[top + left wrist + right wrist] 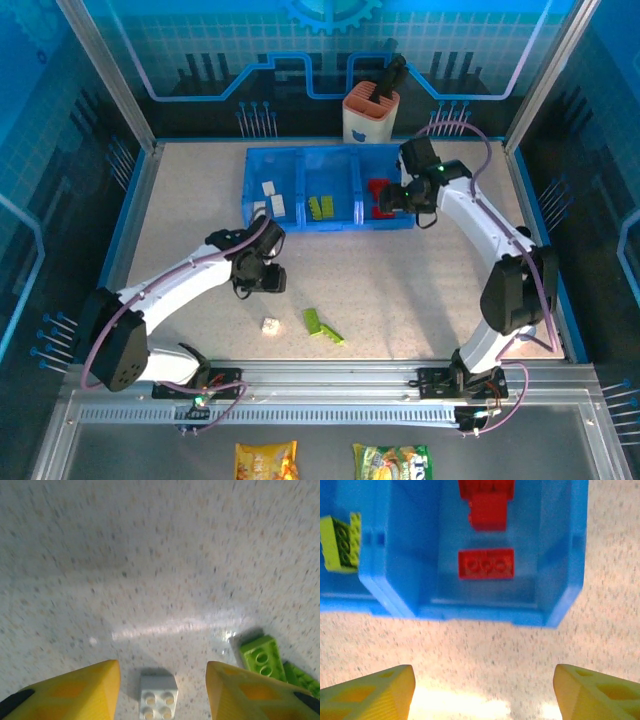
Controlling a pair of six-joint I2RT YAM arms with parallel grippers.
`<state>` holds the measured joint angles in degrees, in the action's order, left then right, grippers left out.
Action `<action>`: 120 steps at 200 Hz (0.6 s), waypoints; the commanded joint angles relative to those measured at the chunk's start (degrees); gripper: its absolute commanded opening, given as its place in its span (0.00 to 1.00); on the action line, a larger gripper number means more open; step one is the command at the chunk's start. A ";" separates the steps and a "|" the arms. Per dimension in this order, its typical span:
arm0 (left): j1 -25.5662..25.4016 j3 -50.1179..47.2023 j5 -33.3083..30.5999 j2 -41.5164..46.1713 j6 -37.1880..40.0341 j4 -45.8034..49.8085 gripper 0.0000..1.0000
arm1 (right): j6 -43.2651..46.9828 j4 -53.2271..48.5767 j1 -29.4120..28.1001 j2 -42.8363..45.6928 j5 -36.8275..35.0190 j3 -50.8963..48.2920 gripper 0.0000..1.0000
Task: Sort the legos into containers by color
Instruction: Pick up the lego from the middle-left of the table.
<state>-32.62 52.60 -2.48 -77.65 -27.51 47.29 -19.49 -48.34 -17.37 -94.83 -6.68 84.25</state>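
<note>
Tabletop (150, 555): lego (158, 696) between left claw (162, 672) fingers (92, 690)

The left arm (185, 285) and right arm (478, 215) are glossy white tubular links between bulky black joint housings (120, 350), with thin mauve cables (470, 135) looping alongside. The left gripper (162, 666) and right gripper (484, 669) carry broad, wedge-shaped yellow fingers (75, 692) with recessed panels.

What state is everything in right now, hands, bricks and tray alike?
Left gripper: open, holding nothing.
Right gripper: open, holding nothing.
White brick: loose on the table.
Green bricks: loose on the table.
Tray: holds sorted bricks.
Cup: upright.
</note>
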 commanded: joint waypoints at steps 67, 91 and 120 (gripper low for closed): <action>-10.38 -9.86 -1.62 1.62 -12.48 -3.14 0.52 | -2.40 1.67 -1.44 12.51 0.55 -16.06 0.74; -11.33 -11.64 -2.05 0.37 -13.31 -4.16 0.54 | -2.26 1.31 -1.44 13.60 0.30 -17.65 0.74; -12.13 -13.04 -1.92 -1.13 -13.95 -5.72 0.53 | -2.09 1.12 -1.53 13.48 0.36 -18.33 0.74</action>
<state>-43.81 40.99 -3.60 -77.30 -39.22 42.98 -20.99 -47.03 -18.11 -82.37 -6.39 66.74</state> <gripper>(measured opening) 0.537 0.741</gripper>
